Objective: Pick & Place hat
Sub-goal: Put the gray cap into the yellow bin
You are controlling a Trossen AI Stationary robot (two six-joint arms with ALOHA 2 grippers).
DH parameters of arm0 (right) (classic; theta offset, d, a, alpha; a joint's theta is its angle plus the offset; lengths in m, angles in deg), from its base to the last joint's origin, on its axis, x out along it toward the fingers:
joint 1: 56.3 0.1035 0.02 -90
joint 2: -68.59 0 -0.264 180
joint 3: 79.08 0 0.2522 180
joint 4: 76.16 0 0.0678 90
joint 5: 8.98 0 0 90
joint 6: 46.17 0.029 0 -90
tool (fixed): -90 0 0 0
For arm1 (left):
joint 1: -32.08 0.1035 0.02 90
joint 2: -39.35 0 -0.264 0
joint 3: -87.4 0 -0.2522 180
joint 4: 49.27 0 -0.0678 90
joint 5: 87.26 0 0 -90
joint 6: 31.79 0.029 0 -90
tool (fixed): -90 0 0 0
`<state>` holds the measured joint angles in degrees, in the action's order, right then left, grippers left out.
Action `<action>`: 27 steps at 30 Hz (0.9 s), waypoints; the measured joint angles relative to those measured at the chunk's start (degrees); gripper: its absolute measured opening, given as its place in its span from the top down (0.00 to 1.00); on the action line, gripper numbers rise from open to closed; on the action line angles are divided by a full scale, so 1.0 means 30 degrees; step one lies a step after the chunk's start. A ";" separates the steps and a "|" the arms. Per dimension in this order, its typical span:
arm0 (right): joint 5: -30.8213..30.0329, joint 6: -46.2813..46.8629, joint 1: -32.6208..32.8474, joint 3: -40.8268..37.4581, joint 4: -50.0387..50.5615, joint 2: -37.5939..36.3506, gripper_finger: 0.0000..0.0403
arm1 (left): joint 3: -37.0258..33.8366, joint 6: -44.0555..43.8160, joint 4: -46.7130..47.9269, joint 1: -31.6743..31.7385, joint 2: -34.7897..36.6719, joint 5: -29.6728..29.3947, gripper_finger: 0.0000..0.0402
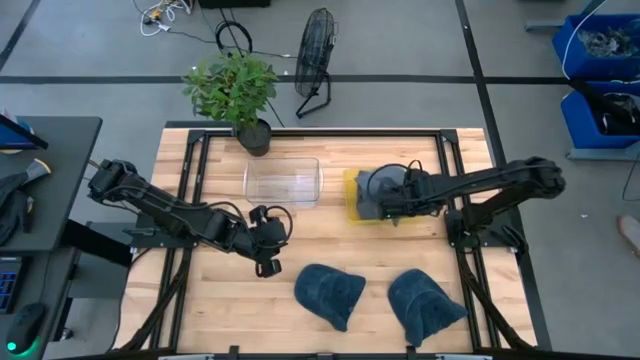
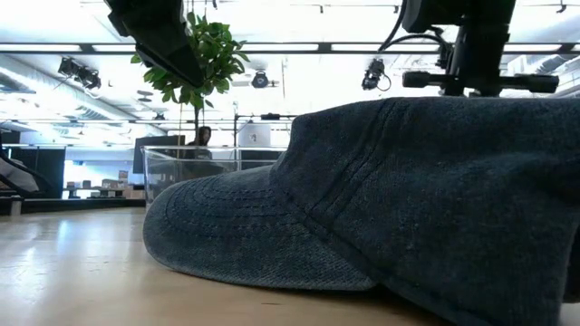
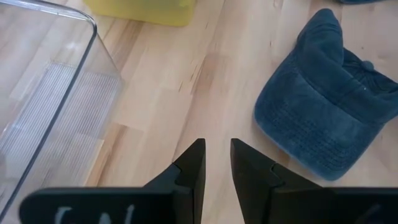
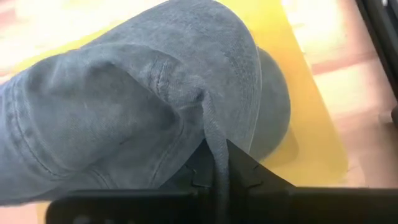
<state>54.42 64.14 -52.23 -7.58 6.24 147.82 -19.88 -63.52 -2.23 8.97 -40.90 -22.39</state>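
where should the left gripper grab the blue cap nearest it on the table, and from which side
Probably the brim of the blue cap, taken from above. In the left wrist view the cap lies flat on the wood, its crown soft and slumped, while the stitched brim is a stiffer edge pointing toward the left gripper. Its fingers, slightly apart, would need to open wider first.

In the low view, a blue cap (image 2: 381, 208) fills the foreground, runs off the right and bottom edges, and hides most of the clear bin (image 2: 195, 163) behind it. In the right wrist view, the held hat (image 4: 137, 99) covers most of the yellow tray (image 4: 311, 124) and spills past the left edge. The left wrist view cuts off the clear bin and the nearby cap (image 3: 323, 93).
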 joint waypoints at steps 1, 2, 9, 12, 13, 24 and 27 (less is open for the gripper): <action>0.0091 0.0161 0.0094 0.0000 0.0006 0.0121 0.95 | 0.0000 -0.0001 -0.0001 0.0000 0.0000 0.0000 0.81; 0.0073 0.0382 0.0183 0.0000 -0.0003 0.0224 0.95 | 0.0000 -0.0001 -0.0007 0.0000 0.0000 0.0000 0.81; -0.1664 0.1082 -0.0065 0.0000 -0.0513 0.1022 0.95 | 0.0000 -0.0133 -0.0003 -0.0007 0.0000 0.0000 0.81; -0.1972 0.0939 -0.0348 0.0000 -0.0755 0.1234 0.95 | 0.0000 -0.0211 -0.0007 0.0000 0.0000 0.0000 0.81; -0.1961 0.0722 -0.0417 0.0000 -0.0882 0.1286 0.95 | 0.0000 -0.0212 0.0000 0.0000 0.0000 0.0000 0.81; -0.3280 -0.1110 -0.0639 0.0000 -0.5050 0.1336 0.95 | 0.0000 -0.0220 -0.0007 0.0000 0.0000 0.0000 0.81; -0.3278 -0.1103 -0.0639 0.0000 -0.6536 0.1336 0.95 | 0.0000 -0.0227 -0.0002 0.0000 0.0000 0.0000 0.81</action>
<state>44.59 60.83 -54.14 -7.58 -13.36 151.83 -19.88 -64.20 -2.23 8.97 -40.90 -22.39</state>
